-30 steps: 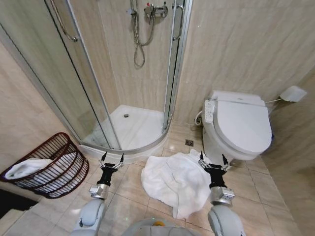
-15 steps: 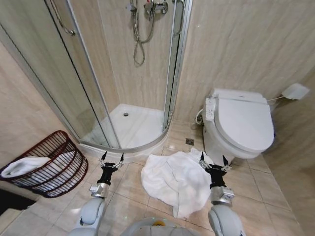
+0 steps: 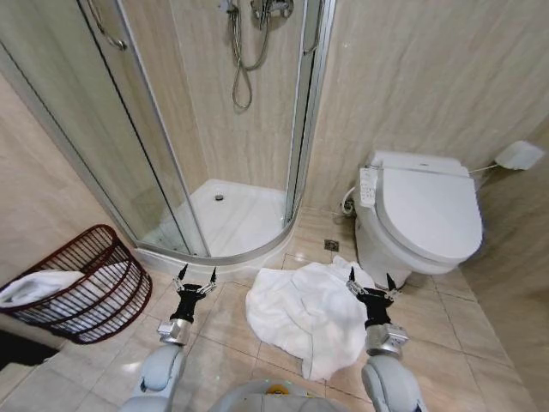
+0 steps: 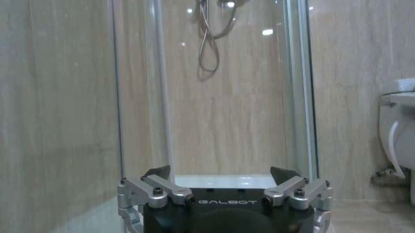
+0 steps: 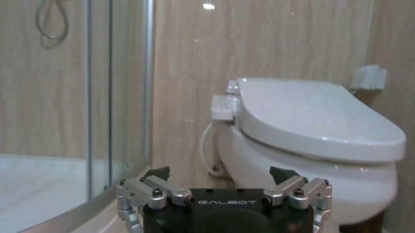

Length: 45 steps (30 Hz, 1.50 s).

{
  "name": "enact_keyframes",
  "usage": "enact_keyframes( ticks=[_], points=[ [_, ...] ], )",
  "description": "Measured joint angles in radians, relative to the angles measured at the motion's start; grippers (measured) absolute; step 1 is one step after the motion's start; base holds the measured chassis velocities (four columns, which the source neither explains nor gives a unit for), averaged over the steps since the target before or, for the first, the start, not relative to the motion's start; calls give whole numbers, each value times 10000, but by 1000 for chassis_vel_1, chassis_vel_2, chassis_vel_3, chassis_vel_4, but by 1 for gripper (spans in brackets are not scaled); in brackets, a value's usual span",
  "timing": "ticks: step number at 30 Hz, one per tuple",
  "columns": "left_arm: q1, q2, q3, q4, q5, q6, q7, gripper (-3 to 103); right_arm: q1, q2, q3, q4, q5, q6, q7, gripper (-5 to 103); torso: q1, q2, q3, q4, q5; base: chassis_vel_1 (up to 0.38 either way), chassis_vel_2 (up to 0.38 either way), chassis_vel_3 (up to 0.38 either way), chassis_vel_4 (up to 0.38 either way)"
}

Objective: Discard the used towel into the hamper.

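The right gripper (image 3: 370,283) is held low before the robot with its fingers spread and nothing between them; the left gripper (image 3: 195,279) is held the same way, also spread and empty. One towel (image 3: 304,313) lies crumpled on the floor tiles (image 3: 219,330), directly under and beside the right gripper, spreading from there toward the left one; its long axis seems to run from the toilet (image 3: 425,215) back toward the robot; the right arm is plainly the nearer. One hamper (image 3: 81,287) stands well off to the robot's left, beyond the left gripper, beside the shower (image 3: 219,197); it already holds some white cloth (image 3: 34,286).
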<state>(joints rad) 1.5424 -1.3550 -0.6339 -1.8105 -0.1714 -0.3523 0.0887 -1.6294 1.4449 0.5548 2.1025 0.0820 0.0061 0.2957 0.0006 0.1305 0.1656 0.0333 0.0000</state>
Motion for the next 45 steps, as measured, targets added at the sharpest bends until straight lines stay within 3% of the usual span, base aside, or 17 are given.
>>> enact_keyframes(
  ticks=[6,10,12,13,16,17,20,27,30,34,41,45],
  points=[
    [-103,-22,27,137,35,-171,11,100,29,-66,281,-256,503,-73,-105,100,-2,-161,-163,0,0,0,0,0,0],
    [-139,-18,9,191,109,-241,128,100,272,-162,379,-474,1284,-504,-147,100,-2,-193,-202,-2,1,0,0,0,0],
    [-85,-12,-12,122,130,-198,138,100,586,-399,472,-582,2178,-1210,-105,100,-3,-193,-204,0,1,0,0,0,0],
    [-85,-12,-12,122,130,-198,138,100,586,-399,472,-582,2178,-1210,-105,100,-3,-193,-204,0,1,0,0,0,0],
    [43,-79,-52,16,274,-140,139,100,1030,-1105,523,-718,3960,-2595,-154,100,-3,-184,-196,0,2,0,0,0,0],
    [43,-79,-52,16,274,-140,139,100,1030,-1105,523,-718,3960,-2595,-154,100,-3,-184,-196,0,2,0,0,0,0],
    [219,-292,-64,-108,483,-130,135,100,1469,-2018,316,-1303,4681,-3550,-522,100,-4,-163,-183,0,2,0,0,0,0],
    [359,-499,-148,-216,733,-159,116,100,2224,-2785,-144,-2510,4945,-4602,-1447,100,-5,-142,-168,0,2,0,0,0,0],
    [309,-636,-222,-247,1016,-240,78,100,3569,-2967,-491,-4300,5027,-5356,-2559,100,-5,-128,-154,4,5,0,0,0,0],
    [211,-637,-165,-294,1068,-205,74,100,4082,-2982,-510,-5118,4979,-5521,-2925,100,-5,-122,-150,-2,3,0,0,0,0],
    [285,-775,-166,-392,1232,-130,-24,100,5199,-3040,-622,-7117,4226,-5418,-4891,100,-5,-106,-139,1,2,0,0,0,0],
    [258,-784,-119,-389,1277,-99,-23,100,5419,-2991,-675,-7504,4156,-5366,-5021,100,-5,-102,-136,-1,-2,0,0,0,0]
  ],
)
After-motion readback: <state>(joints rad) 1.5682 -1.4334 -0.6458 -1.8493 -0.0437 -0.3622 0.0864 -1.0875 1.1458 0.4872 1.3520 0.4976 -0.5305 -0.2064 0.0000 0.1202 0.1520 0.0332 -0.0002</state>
